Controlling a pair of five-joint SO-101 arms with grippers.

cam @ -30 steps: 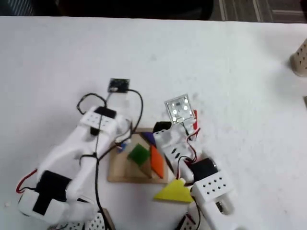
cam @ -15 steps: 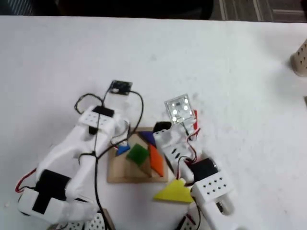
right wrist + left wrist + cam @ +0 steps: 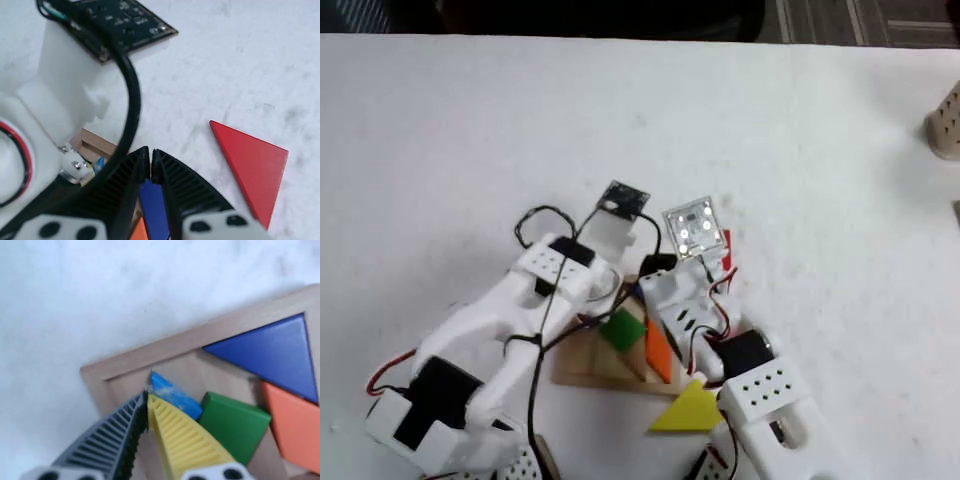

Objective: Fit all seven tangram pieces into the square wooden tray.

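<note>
Left gripper (image 3: 146, 399) pressed together beside light blue piece (image 3: 172, 396), its long axis towards wooden tray (image 3: 150, 352) corner, right gripper (image 3: 150, 152) tips together above dark blue triangle (image 3: 152, 200), red triangle (image 3: 250, 162) flat on table (image 3: 250, 60)

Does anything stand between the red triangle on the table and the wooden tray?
Yes: the right gripper, at the tray's edge, stands between the red triangle and the wooden tray.

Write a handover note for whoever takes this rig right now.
Left gripper: shut, tips in the tray beside the small light blue piece.
Right gripper: shut, above the dark blue triangle.
Done: dark blue triangle, green piece and orange piece lie in the tray.
To do: yellow triangle and red triangle lie on the table outside it.
</note>
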